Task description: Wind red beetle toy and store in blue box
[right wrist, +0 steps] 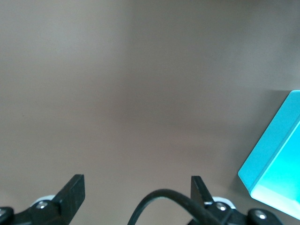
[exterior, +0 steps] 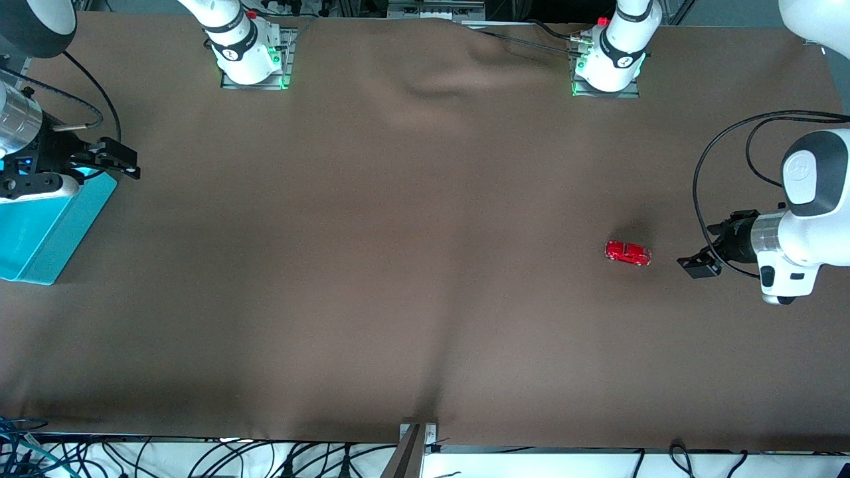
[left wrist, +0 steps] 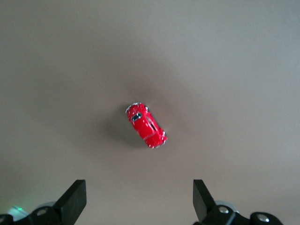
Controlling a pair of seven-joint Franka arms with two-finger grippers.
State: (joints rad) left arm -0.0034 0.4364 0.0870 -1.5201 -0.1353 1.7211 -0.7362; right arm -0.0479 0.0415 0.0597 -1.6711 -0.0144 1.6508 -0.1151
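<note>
Nearest my front camera is the red beetle toy [exterior: 627, 253], sitting on its wheels on the brown cloth [exterior: 398, 265] toward the left arm's end of the table. Nothing touches it, and a soft shadow lies around it.

From the left gripper [exterior: 700, 264] outward: I see it hanging over the cloth just beside the toy, on the side toward the left arm's end of the table, with its jaws spread wide and nothing between them. In the left wrist view the two black fingers [left wrist: 75, 199] stand apart with bare cloth in the gap, and the red beetle toy [left wrist: 146, 125] lies ahead of them, turned at a slant to the line between the fingertips and clear of both.

From the right gripper [exterior: 113, 159] outward: it hovers at the right arm's end of the table, over the edge of the blue box [exterior: 46, 229], also released and empty. In the right wrist view I can see its fingers [right wrist: 72, 190] parted, a black cable [right wrist: 173, 201] looping across between them, and one corner of the blue box [right wrist: 276, 159] coming in at the side.

The blue box rests on the cloth at the right arm's end, partly cut off by the frame edge and partly under the right arm's wrist. Box and toy are well apart, with nearly the whole length of the table between them.
</note>
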